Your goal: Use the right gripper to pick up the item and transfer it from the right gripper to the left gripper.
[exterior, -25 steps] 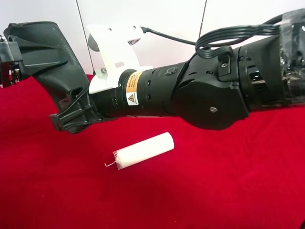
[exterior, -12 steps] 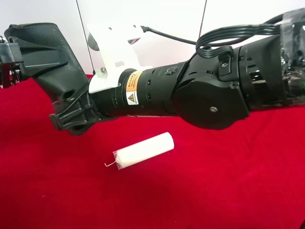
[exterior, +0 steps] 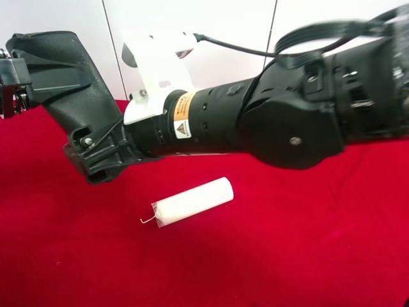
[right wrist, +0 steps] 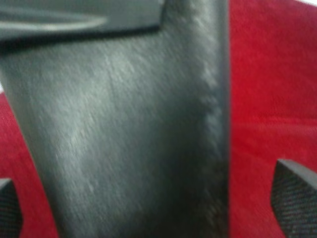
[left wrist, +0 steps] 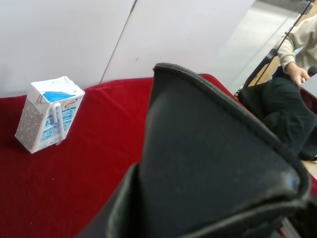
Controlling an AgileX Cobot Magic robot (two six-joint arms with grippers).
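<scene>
Item aloft over red cloth, 10 o'clock in high view. Left gripper clenched on its upper end. Right gripper slack, pads spread clear of lower end. White cylinder at its 4 o'clock.

Crowded air over the bench, open cloth beneath.

My right arm lies across the exterior high view from its right edge. The dark case stands tilted at the arm's end near the left edge, and together they bar the way over the bench's back half. My right gripper stands wide, a strip of red showing between the case and each fingertip. Below the arm the white cylinder lies alone, with bare cloth all round it and on toward the near edge. In the left wrist view a drink carton stands well apart from the case, with open cloth between.
</scene>
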